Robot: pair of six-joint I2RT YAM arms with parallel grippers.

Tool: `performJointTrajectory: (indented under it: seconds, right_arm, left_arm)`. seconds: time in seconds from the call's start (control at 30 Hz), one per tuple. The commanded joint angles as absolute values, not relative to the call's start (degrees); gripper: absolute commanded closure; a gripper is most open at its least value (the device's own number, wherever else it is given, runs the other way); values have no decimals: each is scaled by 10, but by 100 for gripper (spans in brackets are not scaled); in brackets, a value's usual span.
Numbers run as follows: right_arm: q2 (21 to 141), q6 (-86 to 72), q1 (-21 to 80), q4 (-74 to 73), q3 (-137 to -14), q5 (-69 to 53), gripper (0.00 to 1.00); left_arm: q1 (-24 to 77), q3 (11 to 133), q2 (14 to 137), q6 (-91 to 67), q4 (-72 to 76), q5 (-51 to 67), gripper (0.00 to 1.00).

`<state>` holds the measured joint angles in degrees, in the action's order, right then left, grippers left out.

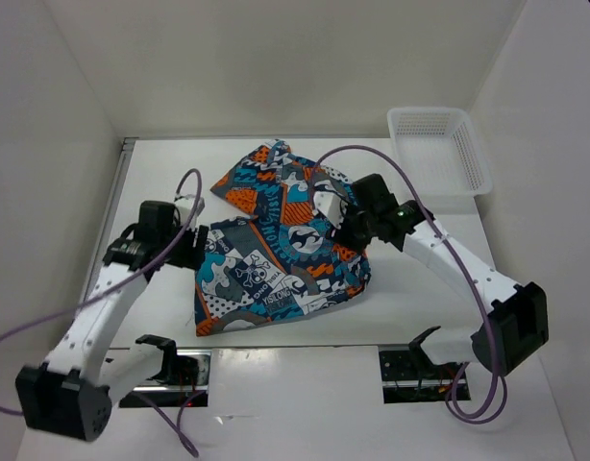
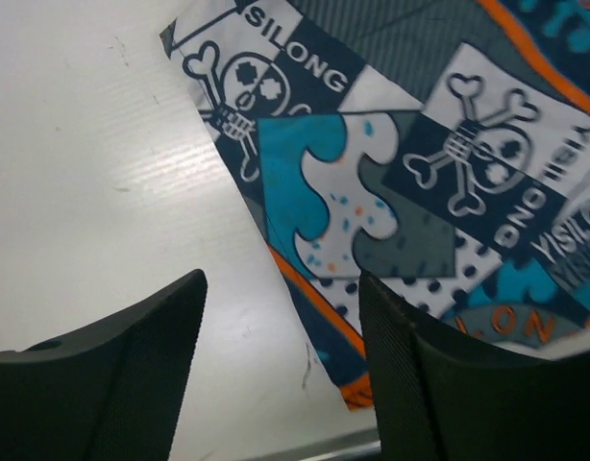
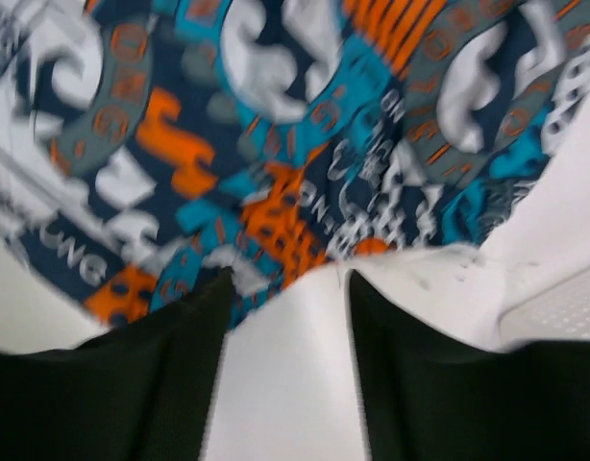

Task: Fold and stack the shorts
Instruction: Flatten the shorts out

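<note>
Top view first: the shorts lie in a loosely folded heap at the centre of the white table, one pointed flap reaching toward 12 o'clock and the broader part spreading toward 6. The left gripper sits at the 9 o'clock edge of the fabric. The right gripper is over toward 3 o'clock, above the cloth near its right side. Up at 1 o'clock from the shorts, well apart, stands a white mesh basket.

Left wrist view now: the left gripper is spread wide with nothing in it. One finger is over bare table, the other over the orange-trimmed hem. The shorts show skulls, crossbones and a teal puzzle piece.

Right wrist view is blurred, but the right gripper reads clearly enough: spread apart, white table between the fingers, no cloth pinched. The shorts fill the upper part of the view, their edge just beyond the fingertips.
</note>
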<state>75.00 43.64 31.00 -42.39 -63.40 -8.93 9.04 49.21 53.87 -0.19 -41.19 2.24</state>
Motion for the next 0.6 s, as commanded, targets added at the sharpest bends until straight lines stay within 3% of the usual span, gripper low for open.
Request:
performJointTrajectory:
  seconds: [0.0, 0.07, 0.3, 0.57]
  right_arm:
    - [776, 331, 319, -300, -661, -117, 48]
    - [805, 323, 339, -283, -650, -122, 60]
    - [824, 442, 408, -253, -484, -76, 85]
    - [813, 479, 414, -281, -435, -62, 95]
  left_arm:
    - [87, 497, 662, 0, -278, -33, 29]
    - [87, 526, 735, 0, -244, -44, 33]
    - [98, 482, 816, 0, -152, -76, 33]
    - [98, 475, 926, 0, -178, -123, 37]
